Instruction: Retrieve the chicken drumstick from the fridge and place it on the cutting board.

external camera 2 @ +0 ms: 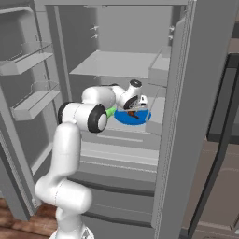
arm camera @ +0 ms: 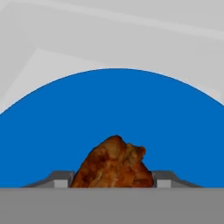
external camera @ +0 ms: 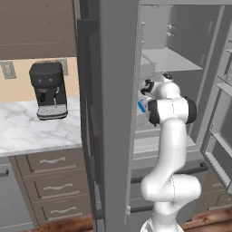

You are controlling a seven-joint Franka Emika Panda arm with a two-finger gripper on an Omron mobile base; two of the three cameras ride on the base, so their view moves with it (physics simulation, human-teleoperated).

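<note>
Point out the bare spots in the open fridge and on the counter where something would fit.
Free: the pale grey upper shelf of the tall grey fridge, and the white marble counter in front of the black coffee machine. Crowded: the middle shelf, where the gripper flanks the reddish-brown chicken drumstick on the round blue plate.

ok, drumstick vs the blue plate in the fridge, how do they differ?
The chicken drumstick is mottled reddish-brown; the blue plate is uniformly blue. The drumstick is a small lump; the plate is a far wider flat disc. The drumstick lies on the plate, between the pincer's fingertips. Both sit on one fridge shelf.
</note>
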